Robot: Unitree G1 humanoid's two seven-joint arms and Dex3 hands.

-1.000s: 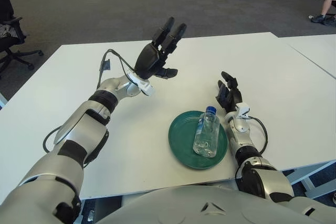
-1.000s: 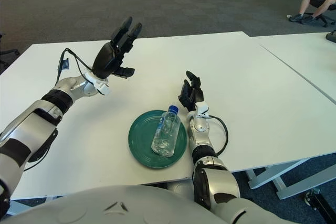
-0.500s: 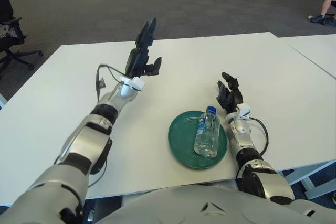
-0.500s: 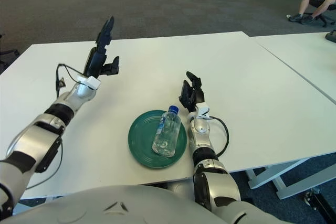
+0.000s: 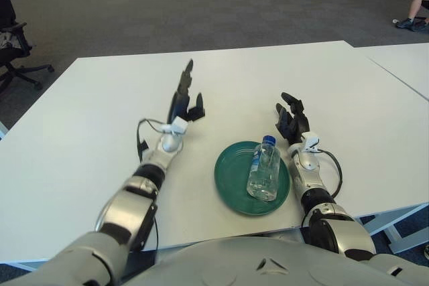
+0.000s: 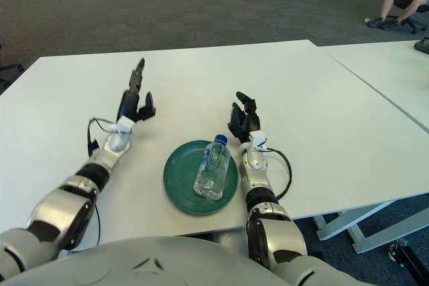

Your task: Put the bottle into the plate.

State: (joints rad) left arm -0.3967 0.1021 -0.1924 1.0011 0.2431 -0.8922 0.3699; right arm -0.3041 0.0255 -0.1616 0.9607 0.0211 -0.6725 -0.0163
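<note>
White table point(image 5: 80, 132), bottle point(image 5: 263, 171) lying in green plate point(image 5: 230, 177), both robot hands empty, fingers spread.

plate point(image 5: 231, 177) partly hidden under bottle point(image 5: 263, 169), seated person point(image 6: 402, 1) cut off at edge

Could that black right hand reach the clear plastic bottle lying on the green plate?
Probably yes. The right hand is held open above the white table just beyond the green plate, close beside the clear plastic bottle, with nothing standing between them.
</note>
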